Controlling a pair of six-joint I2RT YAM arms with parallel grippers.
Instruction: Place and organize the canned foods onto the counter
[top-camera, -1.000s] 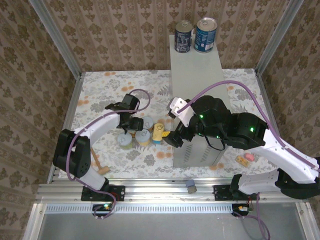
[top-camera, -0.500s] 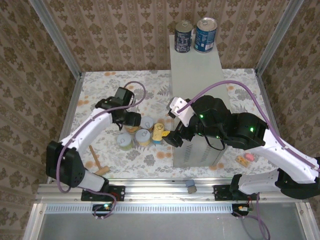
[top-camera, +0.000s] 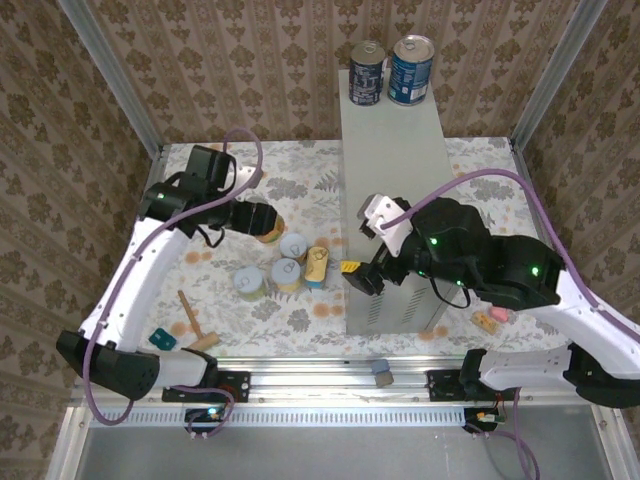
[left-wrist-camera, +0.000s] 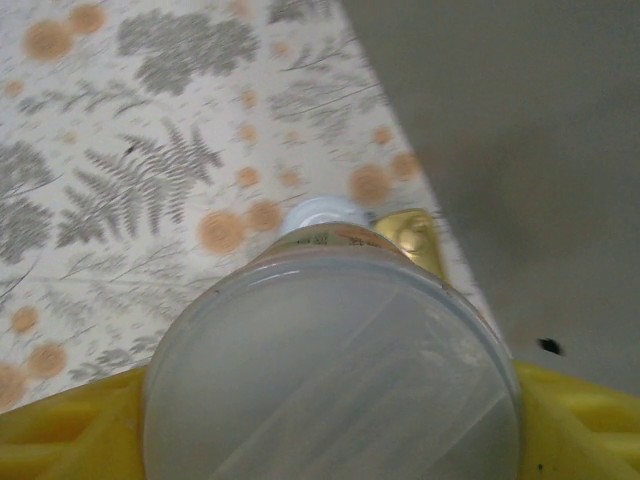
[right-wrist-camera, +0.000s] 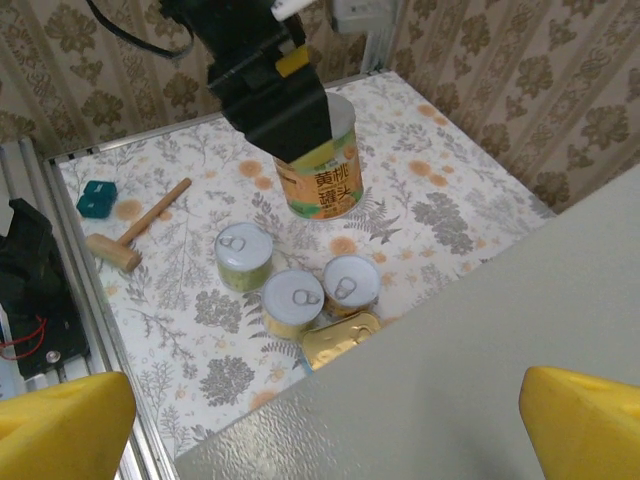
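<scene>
My left gripper (top-camera: 262, 220) is shut on a yellow/orange-labelled can (top-camera: 268, 224) and holds it in the air over the floral table; from the left wrist its pale end (left-wrist-camera: 330, 370) looms between the yellow fingers (left-wrist-camera: 70, 425). The right wrist view shows that held can (right-wrist-camera: 325, 170) hanging upright. Three short cans (top-camera: 294, 246) (top-camera: 287, 273) (top-camera: 250, 282) and the flat gold tin (top-camera: 317, 264) sit below, beside the grey counter (top-camera: 395, 150). Two dark-blue cans (top-camera: 367, 72) (top-camera: 411, 68) stand at its far end. My right gripper (top-camera: 355, 275) is open and empty above the counter's near left edge.
A small wooden mallet (top-camera: 195, 320) and a teal block (top-camera: 160, 340) lie near the front left of the table. Patterned walls and metal posts close in the back and sides. A small pink thing (top-camera: 490, 318) lies right of the counter.
My left gripper has lifted the yellow/orange can out of the cluster, up and toward the far left. The right arm has drawn back slightly to the right.
</scene>
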